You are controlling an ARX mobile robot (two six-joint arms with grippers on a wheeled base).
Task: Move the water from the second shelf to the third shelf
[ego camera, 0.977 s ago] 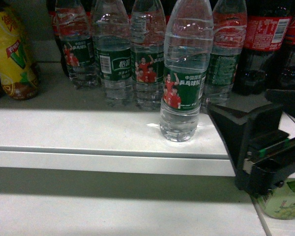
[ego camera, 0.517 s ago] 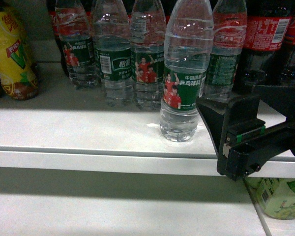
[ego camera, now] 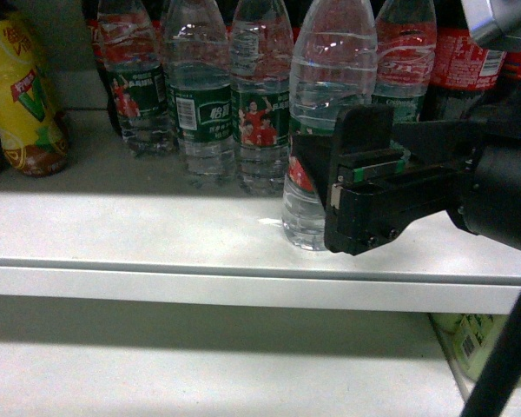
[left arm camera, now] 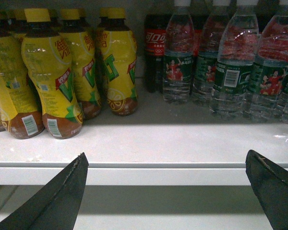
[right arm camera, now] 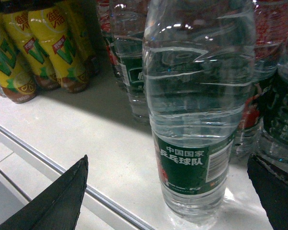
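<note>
Right claw agape, flanking water near shelf edge.

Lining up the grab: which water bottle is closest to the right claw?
The front water bottle, standing alone near the shelf edge; the right claw is open around it.

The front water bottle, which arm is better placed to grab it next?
Right. Its open end effector straddles the front water bottle, while the left end effector faces the yellow tea bottles.
</note>
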